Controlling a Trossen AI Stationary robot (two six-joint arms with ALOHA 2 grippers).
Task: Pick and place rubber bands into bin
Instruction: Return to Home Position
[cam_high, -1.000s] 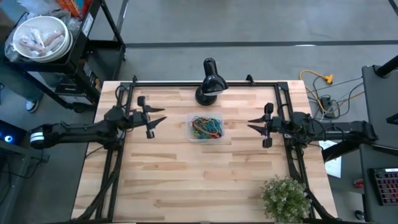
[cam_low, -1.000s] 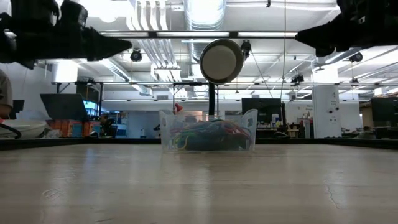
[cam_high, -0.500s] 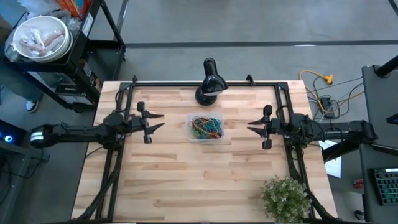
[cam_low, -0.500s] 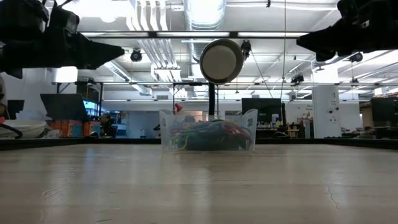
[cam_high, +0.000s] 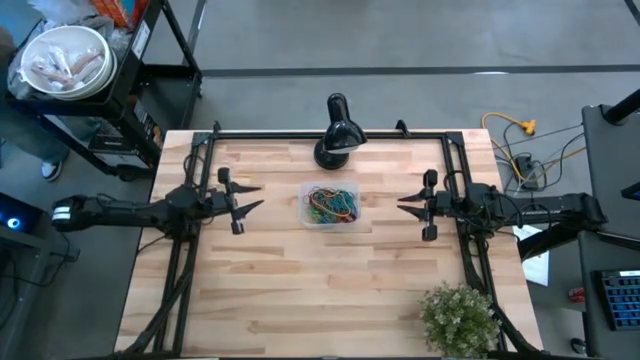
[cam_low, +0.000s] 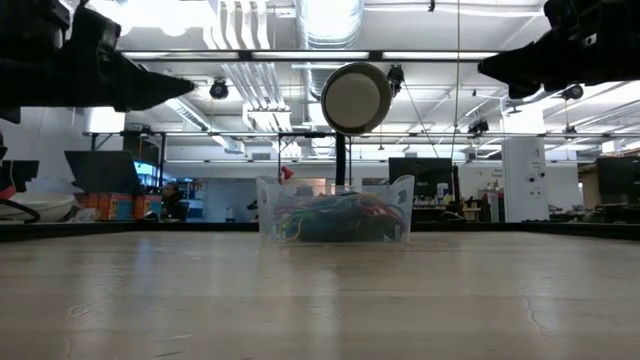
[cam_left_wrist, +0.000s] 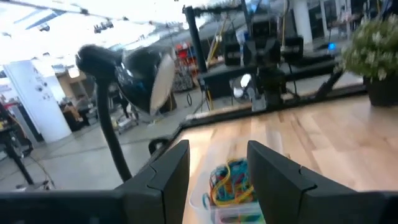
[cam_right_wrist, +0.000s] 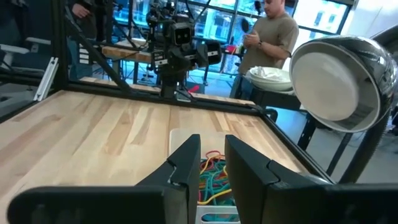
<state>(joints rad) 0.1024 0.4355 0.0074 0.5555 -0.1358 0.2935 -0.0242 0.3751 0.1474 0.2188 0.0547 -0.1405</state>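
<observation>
Left gripper (cam_high: 258, 195) and right gripper (cam_high: 403, 203), both empty, flank a clear bin (cam_high: 303, 206) of rubber bands (cam_high: 332, 204).
Above the wooden table (cam_high: 320, 290), the left gripper's fingers stand well apart and the right's narrowly apart, each touching nothing. The coloured bands lie heaped inside the bin, and a desk lamp (cam_high: 338, 130) stands behind it. Judged risk: a swinging arm could jolt the bin and spill springy loops.

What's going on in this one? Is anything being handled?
Nothing is being handled. The multicoloured rubber bands lie tangled inside the small clear plastic bin at the middle of the wooden table. The left gripper and the right gripper hang open and empty above the table, one on each side of the bin, pointing toward it. No loose bands show on the tabletop.
</observation>
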